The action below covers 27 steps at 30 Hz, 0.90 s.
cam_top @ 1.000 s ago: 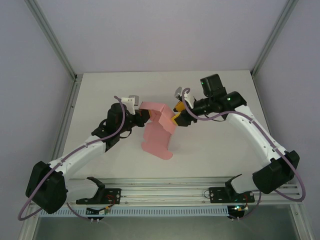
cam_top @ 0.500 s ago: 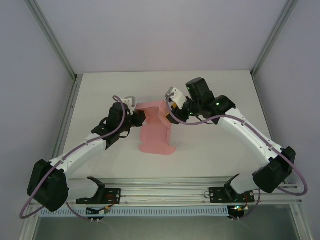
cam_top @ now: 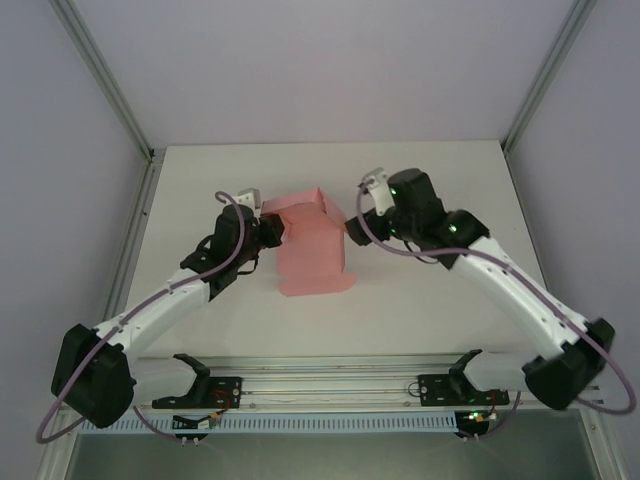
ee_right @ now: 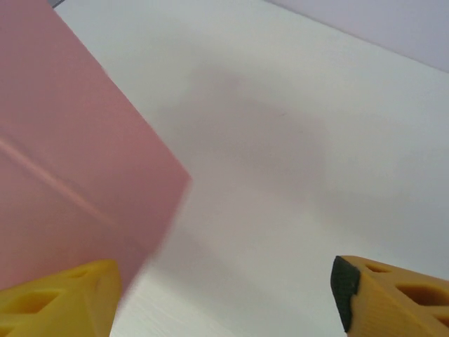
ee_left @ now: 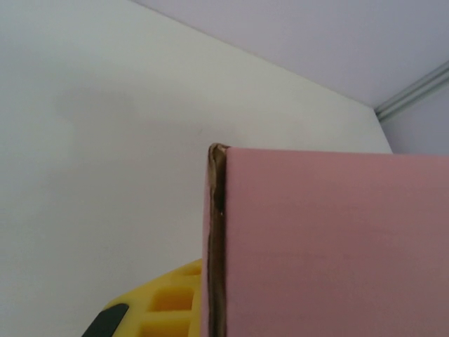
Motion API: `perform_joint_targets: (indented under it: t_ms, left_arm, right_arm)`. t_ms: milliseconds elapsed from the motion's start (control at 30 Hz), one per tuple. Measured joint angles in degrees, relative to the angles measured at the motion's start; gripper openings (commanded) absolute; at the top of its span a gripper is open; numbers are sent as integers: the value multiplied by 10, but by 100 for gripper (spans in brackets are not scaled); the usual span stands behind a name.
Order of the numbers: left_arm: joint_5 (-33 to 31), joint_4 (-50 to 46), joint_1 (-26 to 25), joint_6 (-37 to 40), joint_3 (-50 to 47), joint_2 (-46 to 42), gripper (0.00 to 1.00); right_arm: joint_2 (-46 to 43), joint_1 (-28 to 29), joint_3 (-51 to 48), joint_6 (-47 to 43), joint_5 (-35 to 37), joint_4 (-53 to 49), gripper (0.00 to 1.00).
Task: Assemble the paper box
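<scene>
The white bench (cam_top: 430,290) is sitting inside pale walls with aluminium posts (cam_top: 112,85) at the corners, and the pink paper box (cam_top: 312,258) is held up above its middle, between your two arms. You are working mid-fold: most of the card is hanging in the air as an unfolded panel, while the far end is standing up as a low wall with a side flap turning round it, so the box is only partly formed and the near flaps are not yet raised.

Your left tool (cam_top: 272,232) is reaching to the box's far left corner. In the left wrist view a panel of the paper box (ee_left: 330,246) is standing edge-on against one yellow finger (ee_left: 165,302) and hiding the other, so the tool is looking clamped on that panel, though you are seeing only one side of the pinch.

Your right tool (cam_top: 356,232) is hanging just beside the far right corner. In the right wrist view its fingers (ee_right: 59,298) are standing wide apart with bare bench between them, gripping nothing, and the card is held off to one side.

The next move is likely calling for that free tool to come onto a right-hand flap and fold it up against the standing wall, with the left one steadying the card; thin card creases easily, so be pressing along the score line
</scene>
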Motion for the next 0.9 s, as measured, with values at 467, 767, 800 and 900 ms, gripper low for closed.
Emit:
perform_joint_targets:
  t_ms: [467,767,800,900]
  left_arm:
    - [-40,48,0,-29,-17,-24,0]
    - [-30,81,0,-39,-43,-46,0]
    - [-26,85,0,-42,-45,-47,0]
    - [-8,103,0,-46,-49,-47,0]
  right_arm:
    - [-62,0,-148,206,-187,180,52]
    - [-78,-15,-221,288,-189,269,0]
    - [-84,-23,-232,299,-200,284,0]
    - [-112,-57,-282,343,-259,349,0]
